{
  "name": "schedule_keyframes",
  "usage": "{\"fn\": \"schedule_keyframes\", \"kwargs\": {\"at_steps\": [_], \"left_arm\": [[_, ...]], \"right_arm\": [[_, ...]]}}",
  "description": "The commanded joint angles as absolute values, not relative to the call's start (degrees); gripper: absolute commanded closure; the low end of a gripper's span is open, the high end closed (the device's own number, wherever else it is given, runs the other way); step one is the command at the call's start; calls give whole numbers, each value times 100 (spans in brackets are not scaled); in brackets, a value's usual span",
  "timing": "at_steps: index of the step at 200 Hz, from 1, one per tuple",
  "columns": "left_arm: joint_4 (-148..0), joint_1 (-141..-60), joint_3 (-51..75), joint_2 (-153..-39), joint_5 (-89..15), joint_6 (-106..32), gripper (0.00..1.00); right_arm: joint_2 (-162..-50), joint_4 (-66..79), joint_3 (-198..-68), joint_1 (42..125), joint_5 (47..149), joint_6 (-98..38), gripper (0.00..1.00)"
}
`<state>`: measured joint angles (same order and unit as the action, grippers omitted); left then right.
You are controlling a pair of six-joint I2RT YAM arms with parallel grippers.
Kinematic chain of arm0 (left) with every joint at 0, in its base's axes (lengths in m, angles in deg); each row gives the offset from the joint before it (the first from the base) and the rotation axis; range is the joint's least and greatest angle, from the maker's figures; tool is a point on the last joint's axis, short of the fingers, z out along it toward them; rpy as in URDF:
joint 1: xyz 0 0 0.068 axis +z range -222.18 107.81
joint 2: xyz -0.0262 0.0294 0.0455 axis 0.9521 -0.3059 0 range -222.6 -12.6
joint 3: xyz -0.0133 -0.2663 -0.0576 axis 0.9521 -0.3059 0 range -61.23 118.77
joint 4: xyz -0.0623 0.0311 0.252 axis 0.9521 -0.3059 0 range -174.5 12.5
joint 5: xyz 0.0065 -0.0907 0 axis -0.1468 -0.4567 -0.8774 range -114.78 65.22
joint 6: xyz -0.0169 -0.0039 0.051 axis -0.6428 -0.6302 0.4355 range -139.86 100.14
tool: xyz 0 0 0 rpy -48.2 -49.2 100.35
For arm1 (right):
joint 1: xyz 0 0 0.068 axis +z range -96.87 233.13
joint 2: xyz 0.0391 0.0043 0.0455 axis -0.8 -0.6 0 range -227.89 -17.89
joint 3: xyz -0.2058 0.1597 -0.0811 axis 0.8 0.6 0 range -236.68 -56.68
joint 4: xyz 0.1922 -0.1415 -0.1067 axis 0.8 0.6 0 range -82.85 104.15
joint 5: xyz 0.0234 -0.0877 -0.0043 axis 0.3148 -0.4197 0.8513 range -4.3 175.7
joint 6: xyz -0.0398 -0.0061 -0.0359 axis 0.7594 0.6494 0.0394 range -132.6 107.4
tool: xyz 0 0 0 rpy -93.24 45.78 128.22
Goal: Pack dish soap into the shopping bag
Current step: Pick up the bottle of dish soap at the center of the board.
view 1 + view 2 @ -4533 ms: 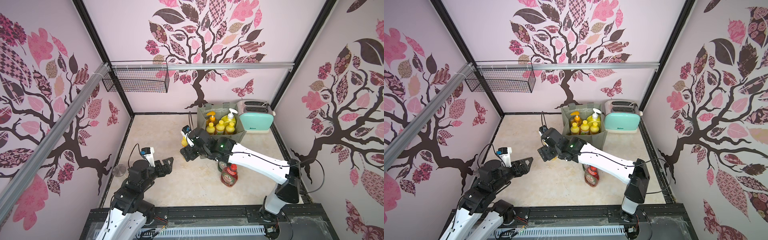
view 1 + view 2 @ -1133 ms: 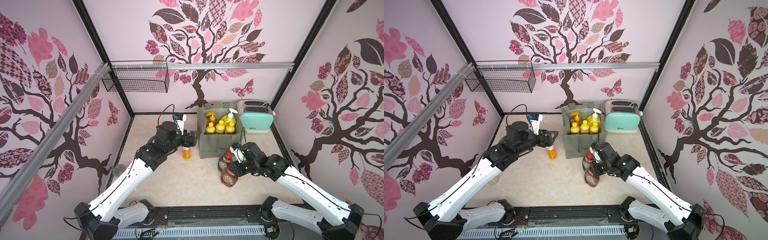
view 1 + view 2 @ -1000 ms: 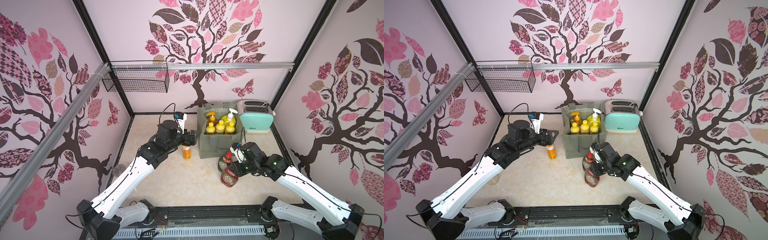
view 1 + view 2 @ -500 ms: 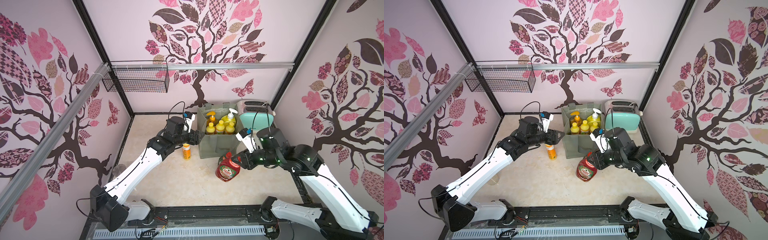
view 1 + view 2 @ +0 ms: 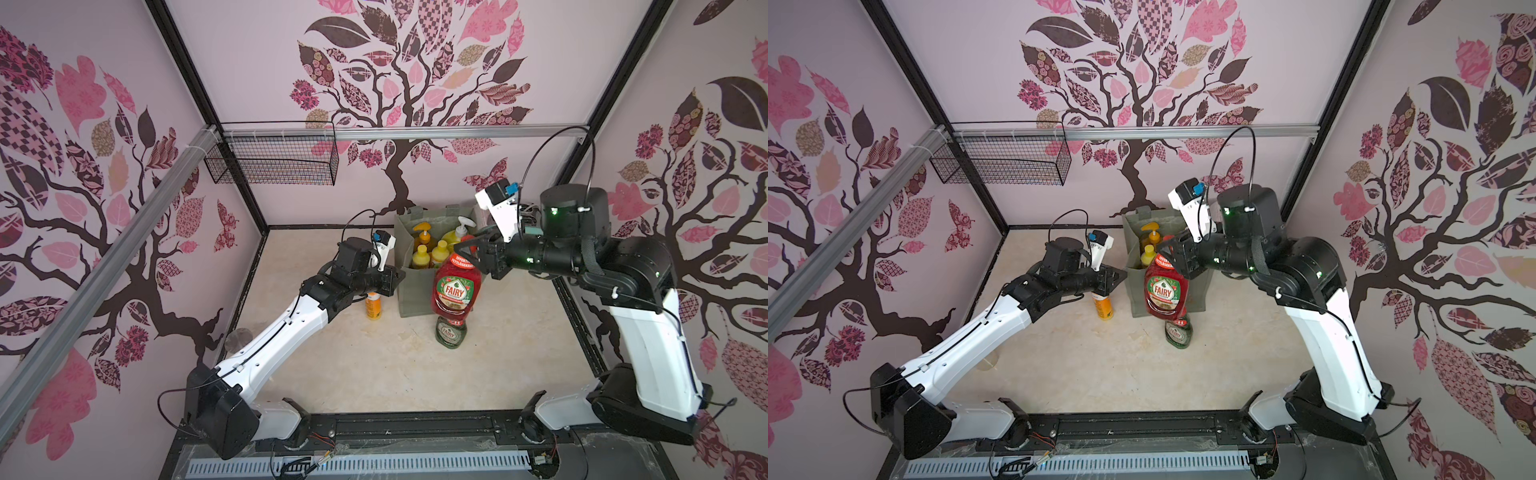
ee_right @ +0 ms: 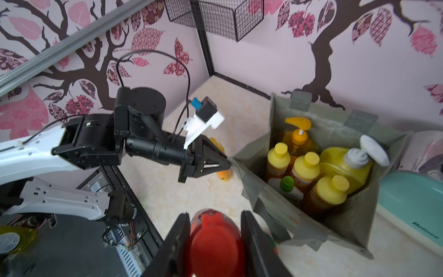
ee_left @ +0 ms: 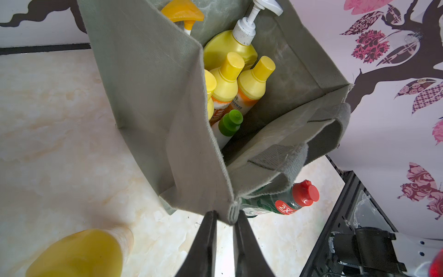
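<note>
Right, green Fairy bottle (image 5: 451,332): nearest to me, standing on the table (image 5: 374,374) just in front of the bag, with nothing holding it.
Red Fairy bottle (image 5: 455,291): I have it in the air, cap up. In both top views it hangs over the green one and across the bag's front face, so it is outside the bag.
Right gripper (image 5: 471,254): jaws are clamped either side of the red bottle's upper part, and the body hangs below the fingers (image 6: 254,235).
Small orange bottle (image 5: 372,306): upright on the table, just beside the bag wall facing my left arm and underneath that arm's gripper.
Left gripper (image 7: 225,215): sitting at the bag's near top corner. The jaws are a narrow slit apart with the corner seam between the tips. One finger touches the fabric, but I can't tell whether it is really pinched.
Shopping bag (image 5: 411,293): upright with its mouth open, toward the back of the table.
Inside the bag: orange pump bottle (image 6: 298,136), big yellow bottle (image 6: 340,163) with a white pump, three yellow-capped bottles (image 6: 306,165) and a white bottle (image 6: 286,184) with a green cap, all standing.
Toaster (image 6: 412,203): mint, just beside the bag on my right arm's side.
Wire basket (image 5: 274,162): up on the back wall, well apart from everything else.
</note>
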<state>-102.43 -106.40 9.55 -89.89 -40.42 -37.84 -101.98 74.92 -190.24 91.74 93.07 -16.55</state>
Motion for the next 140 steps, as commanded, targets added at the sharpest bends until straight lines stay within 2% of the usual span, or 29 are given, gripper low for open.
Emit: {"fn": "schedule_keyframes", "kwargs": {"at_steps": [1,35,51,84,97,140], "left_arm": [[-10123,-10658,916,-8834,-4027,-3844,72],[-10142,-10633,1110,-8684,-3788,-3970,56],[-10169,-10606,1233,-8714,-3758,-3994,48],[-10216,-10605,1514,-9008,-3886,-3963,43],[-10244,-10602,1585,-9195,-4047,-3943,49],[-10186,-10602,1559,-9435,-4268,-3964,85]], "right_arm": [[-10495,6693,-19667,9040,9192,-1287,100],[-11014,6278,-19958,8135,10249,-1474,100],[-11149,6000,-19893,7962,10486,-1425,100],[-11463,5721,-19896,7932,10700,-1121,100],[-11606,5712,-19873,7916,10748,-990,100],[-11660,5478,-19156,7913,11124,-837,100]]}}
